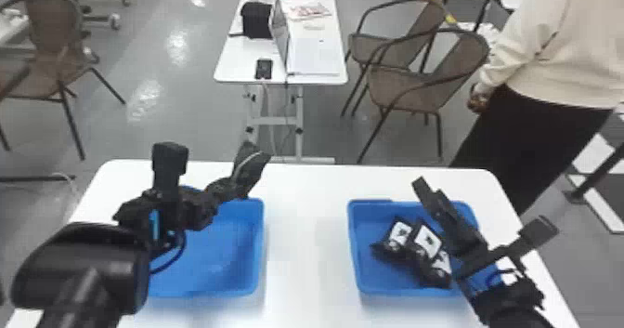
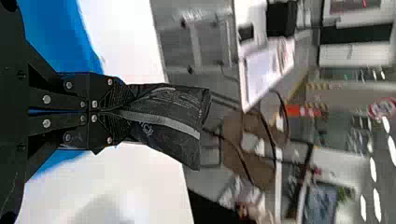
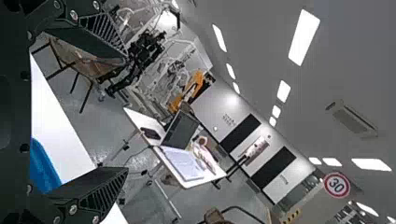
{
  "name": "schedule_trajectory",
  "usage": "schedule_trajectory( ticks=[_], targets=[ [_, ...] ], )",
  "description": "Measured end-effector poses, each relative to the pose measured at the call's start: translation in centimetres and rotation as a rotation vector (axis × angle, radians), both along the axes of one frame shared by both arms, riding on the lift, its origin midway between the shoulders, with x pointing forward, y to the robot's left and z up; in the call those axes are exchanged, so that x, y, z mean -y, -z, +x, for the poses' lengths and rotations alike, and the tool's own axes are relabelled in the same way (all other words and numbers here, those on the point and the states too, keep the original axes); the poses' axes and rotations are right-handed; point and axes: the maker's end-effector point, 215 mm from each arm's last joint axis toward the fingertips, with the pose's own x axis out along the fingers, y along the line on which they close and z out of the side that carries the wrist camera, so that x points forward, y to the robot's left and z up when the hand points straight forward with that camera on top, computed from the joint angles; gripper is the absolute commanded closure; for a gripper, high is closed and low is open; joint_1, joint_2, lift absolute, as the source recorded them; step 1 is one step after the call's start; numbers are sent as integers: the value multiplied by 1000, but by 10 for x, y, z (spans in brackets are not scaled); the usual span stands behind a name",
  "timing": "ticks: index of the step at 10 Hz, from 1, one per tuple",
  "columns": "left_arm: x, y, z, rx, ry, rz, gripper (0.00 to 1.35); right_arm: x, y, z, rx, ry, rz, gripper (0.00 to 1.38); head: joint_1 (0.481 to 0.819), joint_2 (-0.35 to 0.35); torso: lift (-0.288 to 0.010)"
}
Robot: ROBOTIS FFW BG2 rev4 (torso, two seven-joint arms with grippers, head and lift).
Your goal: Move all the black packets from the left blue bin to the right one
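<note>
The black packet [image 2: 170, 125] juts beyond our left gripper [image 2: 122, 112], its fingers pinching one end; we should lower it into the right bin [image 1: 354, 252], avoiding the spread fingers of our right gripper [image 3: 127, 115].

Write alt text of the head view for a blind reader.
A robot's left end effector grips a black packet near the left blue bin. More black packets lie in the right blue bin, with the open right end effector nearby.

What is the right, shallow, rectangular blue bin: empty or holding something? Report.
Holding something: black packets with white labels lie in the blue bin.
</note>
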Motion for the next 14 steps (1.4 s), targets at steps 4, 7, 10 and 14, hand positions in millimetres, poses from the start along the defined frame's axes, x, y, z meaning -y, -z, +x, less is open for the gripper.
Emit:
schedule_trajectory(
  ticks=[4, 7, 10, 14],
  targets=[
    [119, -26, 13, 20, 369, -67, 1151, -61, -48, 29, 93, -128, -41, 160, 695, -174, 0],
    [151, -32, 18, 26, 447, -45, 1151, -116, -73, 34, 141, -228, -58, 160, 695, -155, 0],
    [170, -42, 15, 30, 479, -88, 1151, -145, -75, 42, 143, -286, -102, 159, 695, -140, 0],
    [197, -49, 2, 23, 524, -133, 1138, -147, -63, 55, 116, -297, -146, 1271, 695, -163, 0]
  ],
)
